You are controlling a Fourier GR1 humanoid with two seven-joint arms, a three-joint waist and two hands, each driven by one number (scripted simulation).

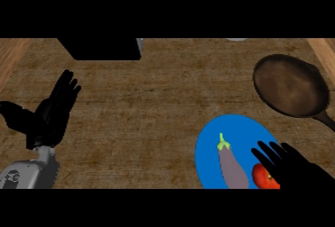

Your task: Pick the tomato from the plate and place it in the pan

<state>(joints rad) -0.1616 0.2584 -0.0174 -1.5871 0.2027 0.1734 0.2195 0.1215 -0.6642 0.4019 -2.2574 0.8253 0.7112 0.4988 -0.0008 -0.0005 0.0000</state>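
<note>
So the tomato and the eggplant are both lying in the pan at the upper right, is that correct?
Not quite: the head view shows the tomato and eggplant lying on the blue plate, not in the pan, which is at the upper right.

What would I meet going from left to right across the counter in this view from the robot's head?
Left robot hand, resting open → blue plate → eggplant on that plate → tomato, partly hidden under the right robot hand. The pan lies farther back, at the right.
</note>
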